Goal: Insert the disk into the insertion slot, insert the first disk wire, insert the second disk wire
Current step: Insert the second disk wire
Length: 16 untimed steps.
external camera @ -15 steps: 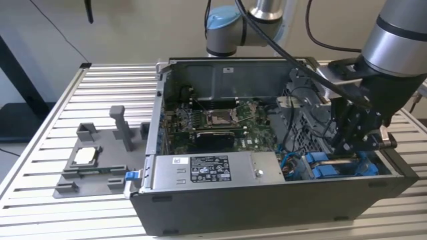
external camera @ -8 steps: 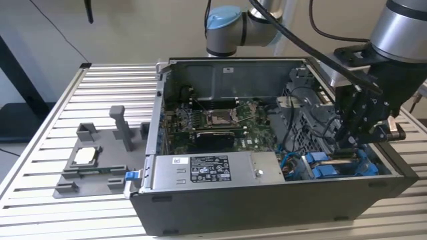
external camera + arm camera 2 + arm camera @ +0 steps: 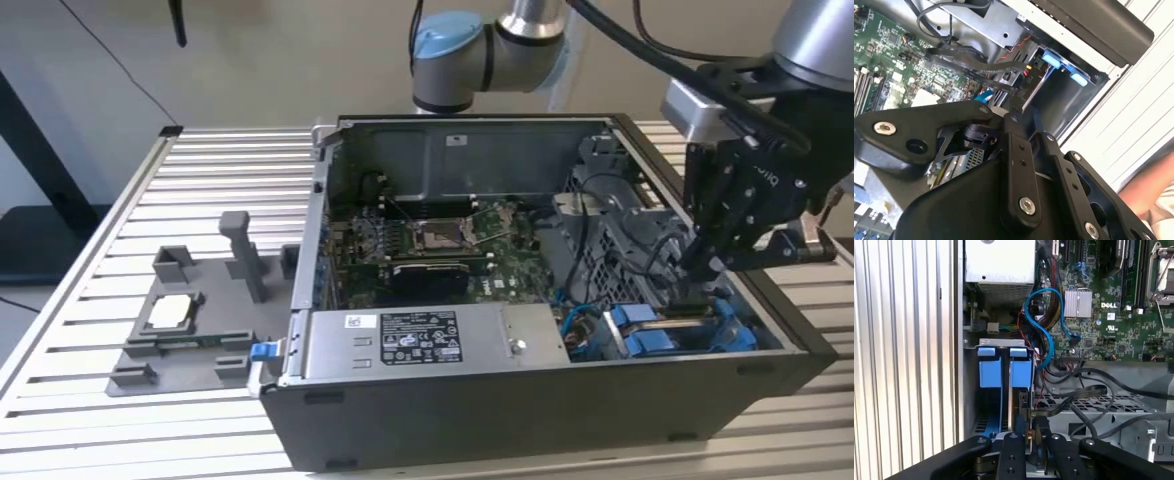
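Black linkages of your tool (image 3: 1026, 432) filled the near edge of the first wrist view, its fingers (image 3: 1015, 427) drawn close together around a dark connector on a flat black cable (image 3: 1074, 397); whether they actually pinched it, you could not tell. In the exterior view your tool (image 3: 705, 268) hung inside the open computer case (image 3: 534, 400), at about 3 o'clock from the green motherboard (image 3: 441, 245). Your disk (image 3: 1005, 372) already sat in the insertion slot (image 3: 1004, 345), its blue carrier tabs showing at about 6 o'clock from the fingertips. A blue cable (image 3: 1041, 325) looped beside it. On the ribbed tabletop (image 3: 80, 300), a grey fixture (image 3: 200, 310) lay at 9 o'clock from the case.
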Available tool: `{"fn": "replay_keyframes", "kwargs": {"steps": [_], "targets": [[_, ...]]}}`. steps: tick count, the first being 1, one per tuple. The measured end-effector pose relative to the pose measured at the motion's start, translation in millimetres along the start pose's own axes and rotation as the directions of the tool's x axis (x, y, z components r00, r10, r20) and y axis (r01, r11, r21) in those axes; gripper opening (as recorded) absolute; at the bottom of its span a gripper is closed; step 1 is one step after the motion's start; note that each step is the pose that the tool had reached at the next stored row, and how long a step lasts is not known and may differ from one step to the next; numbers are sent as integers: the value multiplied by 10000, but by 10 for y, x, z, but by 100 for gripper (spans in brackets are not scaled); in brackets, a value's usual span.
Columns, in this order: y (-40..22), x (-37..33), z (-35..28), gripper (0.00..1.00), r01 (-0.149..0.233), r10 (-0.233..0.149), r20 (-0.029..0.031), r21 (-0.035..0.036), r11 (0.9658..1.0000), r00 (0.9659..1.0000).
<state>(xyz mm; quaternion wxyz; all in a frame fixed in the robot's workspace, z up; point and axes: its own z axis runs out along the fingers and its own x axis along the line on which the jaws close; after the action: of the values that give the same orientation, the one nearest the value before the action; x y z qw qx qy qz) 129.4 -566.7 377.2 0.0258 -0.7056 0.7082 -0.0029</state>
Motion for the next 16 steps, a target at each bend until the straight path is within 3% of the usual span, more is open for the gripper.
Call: {"fn": "replay_keyframes", "kwargs": {"steps": [1, 2, 4, 6, 12, 14, 16], "targets": [[-2, -1, -43, 24, -2, 2, 0, -9, 10000, 10000], [-4, -3, -88, 16, -2, 2, 1, -15, 10000, 10000], [-8, -6, -176, 11, -3, 3, 0, -25, 10000, 10000], [-10, -7, -220, 11, -4, 4, 0, -29, 10000, 10000], [-11, -7, -222, 11, -4, 4, -13, -34, 10000, 10000], [-24, -8, -223, 11, -6, 5, -42, -175, 9998, 10000], [-25, -8, -223, 11, -7, 6, -53, -194, 9998, 10000]]}}
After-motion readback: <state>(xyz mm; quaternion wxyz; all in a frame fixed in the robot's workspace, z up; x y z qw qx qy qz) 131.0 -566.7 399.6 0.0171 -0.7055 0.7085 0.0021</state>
